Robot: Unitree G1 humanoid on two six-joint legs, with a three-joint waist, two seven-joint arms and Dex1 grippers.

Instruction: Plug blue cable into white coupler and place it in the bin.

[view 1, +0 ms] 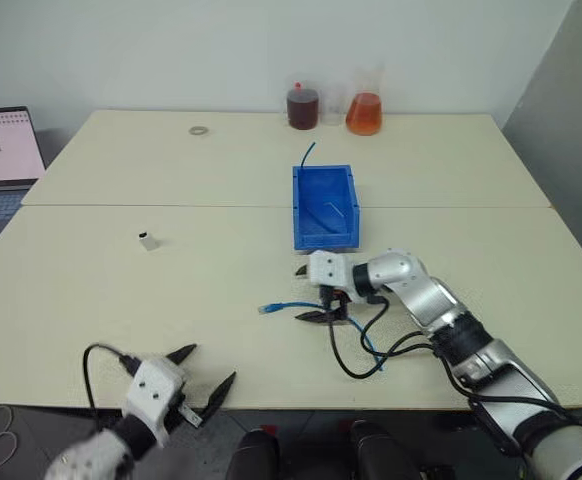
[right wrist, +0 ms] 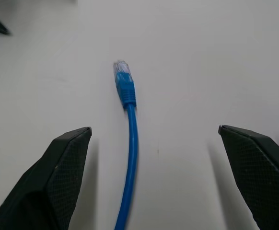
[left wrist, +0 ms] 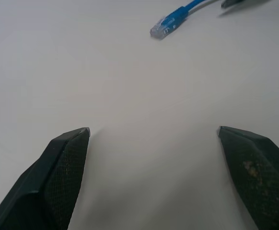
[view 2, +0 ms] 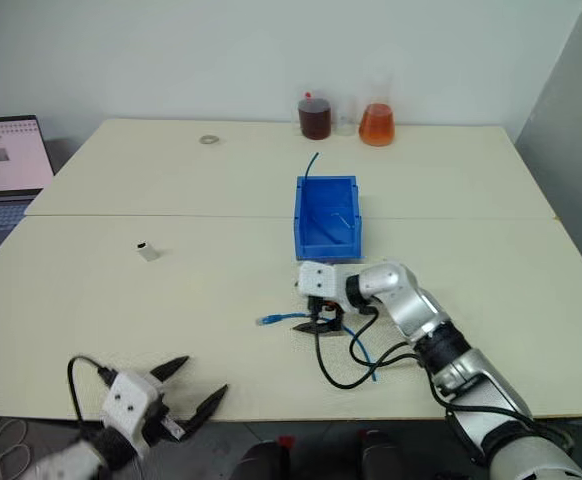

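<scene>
The left pincer (view 1: 203, 372) hangs spread wide over the near edge of the worktop (view 1: 121, 300), with the white coupler (view 1: 149, 240) lying well beyond it. The blue cable (right wrist: 130, 143) lies loose on the worktop between the widely parted fingers of the right pincer (view 1: 315, 292), its plug (view 1: 268, 308) pointing left. The bin (view 1: 325, 207) sits just beyond that pincer.

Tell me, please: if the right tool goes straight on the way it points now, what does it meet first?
Most likely the blue cable: it lies on the table between the open fingers of the right tool, its plug just ahead. Depth is unclear, so the tool may reach the table first.
</scene>
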